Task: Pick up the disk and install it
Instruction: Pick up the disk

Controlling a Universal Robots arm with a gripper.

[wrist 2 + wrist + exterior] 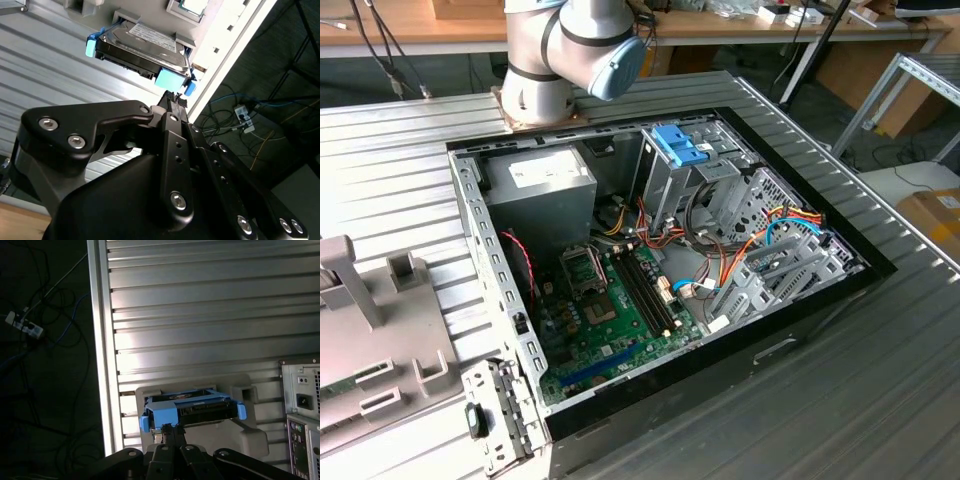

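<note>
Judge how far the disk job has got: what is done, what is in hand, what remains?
Done: nothing visible; the disk lies in its grey holder on the ribbed table. In hand: the gripper is well above the disk's blue end, shut and empty. Left: lifting it and fitting it into the open computer case.

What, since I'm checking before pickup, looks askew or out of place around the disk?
Nothing stands out. The disk sits square in its grey holder, blue frame on both sides, and the gripper is well above it.
</note>
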